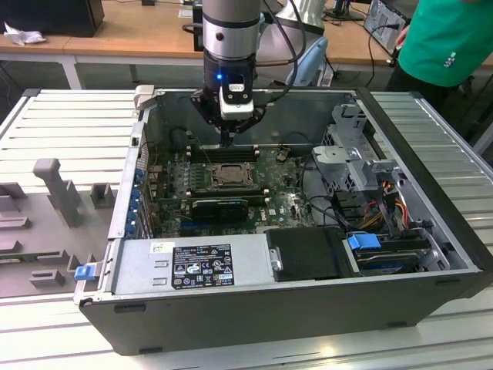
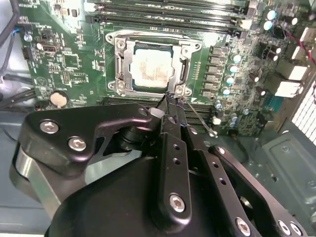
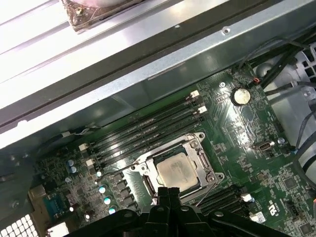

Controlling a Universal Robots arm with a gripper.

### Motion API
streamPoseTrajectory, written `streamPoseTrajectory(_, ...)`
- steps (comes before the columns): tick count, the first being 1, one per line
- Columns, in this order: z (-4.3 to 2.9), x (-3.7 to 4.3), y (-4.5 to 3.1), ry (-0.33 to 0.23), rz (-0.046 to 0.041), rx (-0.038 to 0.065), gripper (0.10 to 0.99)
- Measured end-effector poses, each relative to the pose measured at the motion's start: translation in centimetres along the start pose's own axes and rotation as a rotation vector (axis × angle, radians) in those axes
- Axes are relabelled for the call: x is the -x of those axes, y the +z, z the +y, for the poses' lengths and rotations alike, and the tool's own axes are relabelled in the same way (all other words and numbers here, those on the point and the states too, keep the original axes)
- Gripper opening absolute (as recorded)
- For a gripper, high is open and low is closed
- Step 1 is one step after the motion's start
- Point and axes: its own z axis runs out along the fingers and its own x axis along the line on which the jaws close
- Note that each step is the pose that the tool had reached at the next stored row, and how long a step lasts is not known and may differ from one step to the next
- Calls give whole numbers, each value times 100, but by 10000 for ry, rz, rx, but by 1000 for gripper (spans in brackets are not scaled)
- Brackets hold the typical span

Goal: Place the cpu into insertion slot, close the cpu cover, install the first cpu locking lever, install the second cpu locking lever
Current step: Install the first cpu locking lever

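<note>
Closed claw point(image 2: 170, 102) hovers at the socket's point(image 2: 149, 67) edge, fingertips pinched beside a thin lever point(image 2: 197, 120) — cpu point(image 2: 152, 67) already seated, cover point(image 2: 183, 71) down. Lever step seemingly underway — it calls for careful hooking.

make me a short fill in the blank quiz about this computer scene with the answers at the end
1. The cpu sits inside the ____.
2. The cpu cover lies ____ over the chip.
3. The gripper hovers at the socket's ____, by a thin wire lever.
4. The person's shirt is ____.

Missing words: insertion slot; closed; edge; green
</note>
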Motion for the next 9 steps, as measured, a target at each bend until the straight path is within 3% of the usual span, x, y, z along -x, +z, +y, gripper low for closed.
streamPoseTrajectory(5,0,0,0,-1192,63,-31,106)
streamPoseTrajectory(9,0,0,0,-1580,84,-41,106)
